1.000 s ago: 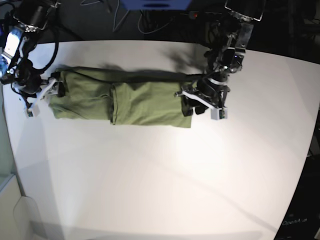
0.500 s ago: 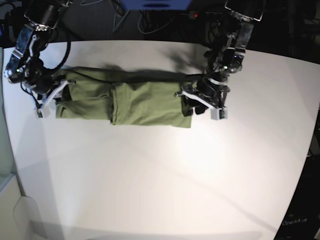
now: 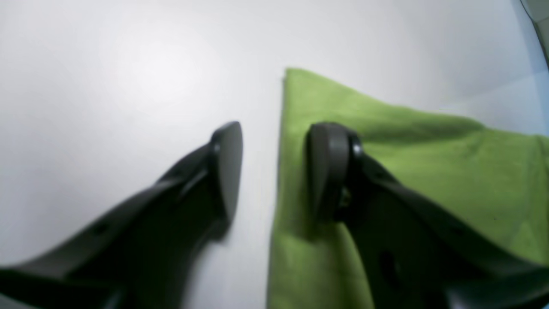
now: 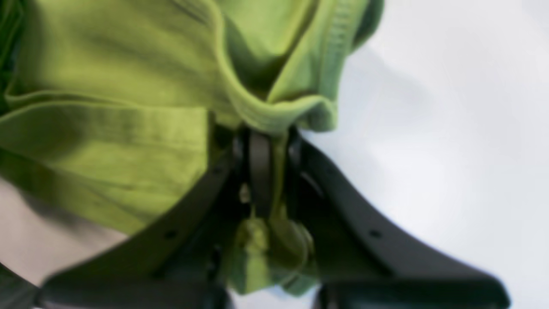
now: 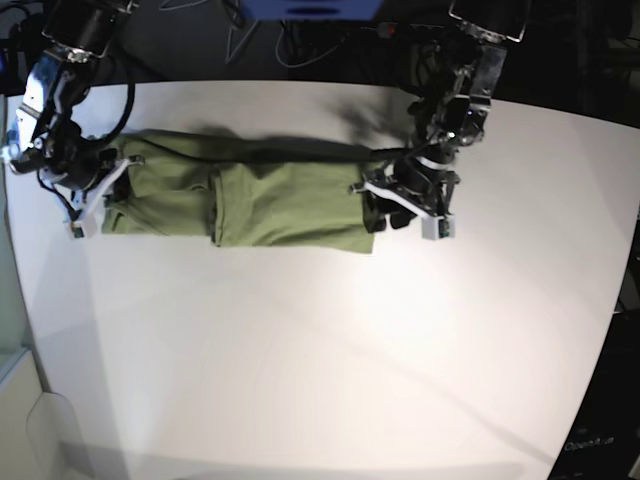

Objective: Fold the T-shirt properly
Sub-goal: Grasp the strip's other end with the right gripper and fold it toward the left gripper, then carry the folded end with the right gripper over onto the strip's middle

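The T-shirt (image 5: 250, 200) lies as a long folded band across the table (image 5: 320, 350) (toward twelve o'clock in the base view). The right gripper (image 4: 270, 167) pinches its nine o'clock end; the left gripper (image 3: 274, 171), jaws apart, straddles the three o'clock edge.

A white table (image 5: 320, 350) fills most of the base view, its top smooth and faintly glossy with a bright patch of light near its middle. Behind the table's far edge lies dark floor with thin cables (image 5: 240, 30) trailing over it, and a blue object (image 5: 310, 8) sits at the top edge. A pale panel (image 5: 12, 350) stands just beside the table's left edge.
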You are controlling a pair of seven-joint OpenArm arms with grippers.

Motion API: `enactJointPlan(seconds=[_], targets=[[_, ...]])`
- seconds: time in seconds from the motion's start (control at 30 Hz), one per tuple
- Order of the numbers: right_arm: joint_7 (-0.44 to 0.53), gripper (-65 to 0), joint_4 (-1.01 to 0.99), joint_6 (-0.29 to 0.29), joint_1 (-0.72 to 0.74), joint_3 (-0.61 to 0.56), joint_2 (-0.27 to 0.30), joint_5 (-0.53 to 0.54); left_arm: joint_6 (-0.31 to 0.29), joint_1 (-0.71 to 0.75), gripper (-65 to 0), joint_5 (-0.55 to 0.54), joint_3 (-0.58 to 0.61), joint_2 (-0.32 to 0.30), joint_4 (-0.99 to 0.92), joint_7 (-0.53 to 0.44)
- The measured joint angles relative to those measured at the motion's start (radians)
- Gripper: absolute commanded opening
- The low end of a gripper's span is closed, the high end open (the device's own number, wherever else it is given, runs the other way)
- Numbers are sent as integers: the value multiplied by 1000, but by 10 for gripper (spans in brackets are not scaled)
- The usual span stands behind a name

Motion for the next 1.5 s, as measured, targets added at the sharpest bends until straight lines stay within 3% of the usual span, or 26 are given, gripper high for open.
enactJointPlan(seconds=[0.2, 0.33, 0.57, 0.8, 1.03, 1.4, 1.5], targets=[[-106, -643, 199, 0, 11, -57, 17, 13, 0, 0, -355, 0, 0, 0, 0, 0], [-166, -643, 317, 0, 8, -117, -4, 2, 0, 0, -355, 0, 0, 0, 0, 0], [-166, -643, 338, 0, 3, -294, -12, 13, 0, -3, -355, 0, 0, 0, 0, 3], [-173, -643, 339, 0, 23, -415, -64, 17, 11, -23, -355, 0, 1, 0, 0, 38], [-249, -643, 339, 0, 87, -420, -89, 6, 11, -23, -355, 0, 2, 0, 0, 38], [-255, -643, 340, 0, 127, -419, -75, 11, 11, -23, -355, 0, 3, 0, 0, 37], [-254, -643, 354, 0, 126, -419, -74, 72, 19, -40, -355, 1, 4, 0, 0, 56]])
